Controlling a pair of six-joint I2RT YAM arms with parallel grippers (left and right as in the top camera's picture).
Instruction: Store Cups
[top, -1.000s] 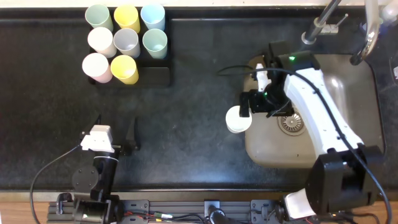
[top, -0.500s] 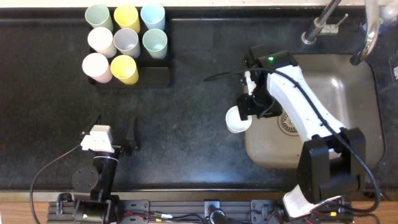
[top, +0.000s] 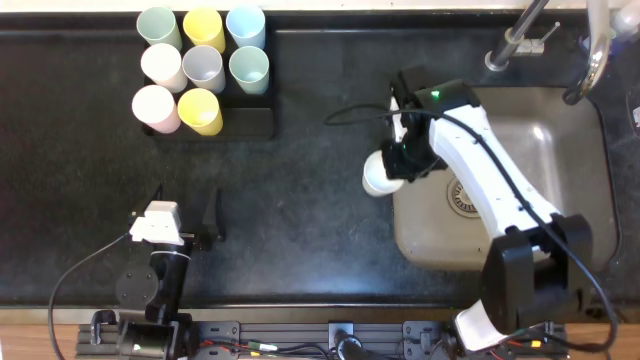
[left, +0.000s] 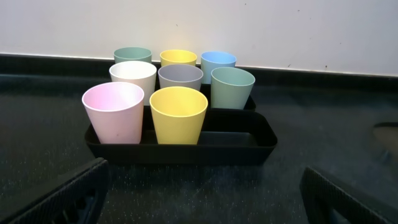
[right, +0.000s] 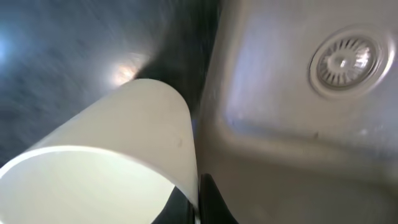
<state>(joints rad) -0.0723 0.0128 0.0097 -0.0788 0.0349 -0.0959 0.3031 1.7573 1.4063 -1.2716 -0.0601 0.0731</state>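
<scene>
From above, a black tray (top: 250, 122) sits at about ten o'clock on the dark counter (top: 300, 220), carrying eight cups in three rows; its front right slot is bare. The left jaws rest low at about eight o'clock, spread wide with nothing between them. Just off centre toward three o'clock, the right jaws grip a white cup (top: 377, 176) right at the near rim of the sink (top: 560, 130), which fills the three o'clock side.

From the left wrist, the tray (left: 236, 140) stands ahead at twelve o'clock. A pink cup (left: 114, 112) and a yellow cup (left: 178, 114) are in front, upright and close together. The two dark fingers (left: 74, 193) sit well apart at seven and five o'clock.

From the right wrist, the white cup (right: 112, 174) is held tilted, its open mouth toward the camera at seven o'clock, with one dark finger against its rim. Beneath it the counter (right: 62, 50) meets the sink (right: 298, 124), whose drain (right: 345, 59) shows at two o'clock.
</scene>
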